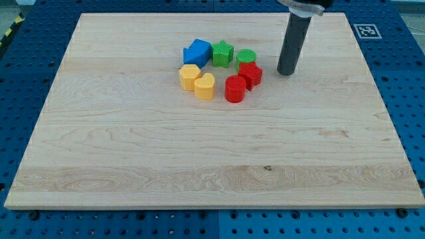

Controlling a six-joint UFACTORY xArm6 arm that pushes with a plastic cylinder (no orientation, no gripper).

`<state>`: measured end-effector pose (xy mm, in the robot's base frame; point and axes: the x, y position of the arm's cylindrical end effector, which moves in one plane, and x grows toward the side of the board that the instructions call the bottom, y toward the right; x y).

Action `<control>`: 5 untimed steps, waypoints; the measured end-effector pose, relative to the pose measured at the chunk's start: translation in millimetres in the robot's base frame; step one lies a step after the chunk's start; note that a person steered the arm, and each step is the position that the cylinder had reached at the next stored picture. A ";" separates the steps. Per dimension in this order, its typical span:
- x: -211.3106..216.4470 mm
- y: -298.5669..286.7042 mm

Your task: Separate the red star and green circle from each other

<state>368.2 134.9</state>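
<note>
Both task blocks look like small, rigid, light pieces, probably printed plastic, and I judge they will slide readily on the smooth wooden board without deforming; being so light, either one may spin or skate aside if struck off-centre, so the push should go through the middle of a flat or broad side. There is nothing to grasp with: my tip is the blunt lower end of a dark rod with no jaws to open or close, it holds nothing, and it rests on the board to the view's right of the cluster, near but apart from the blocks. The green circle is a low ribbed disc in bright green, and the red star is a chunky, notched red piece lying just below it, the two touching or very nearly so (the seam between them is too fine to settle). Both sit at the right edge of a ring of blocks in the upper middle of the board, with a red cylinder just below-left of the star and a green star to the circle's left. A blue block, a yellow hexagon-like block and a yellow heart complete the ring, so a careless shove could disturb them.
</note>
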 end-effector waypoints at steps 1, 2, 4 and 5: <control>0.9 -4.7; 4.3 -11.1; 4.3 -18.3; 6.8 -26.2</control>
<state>374.9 108.7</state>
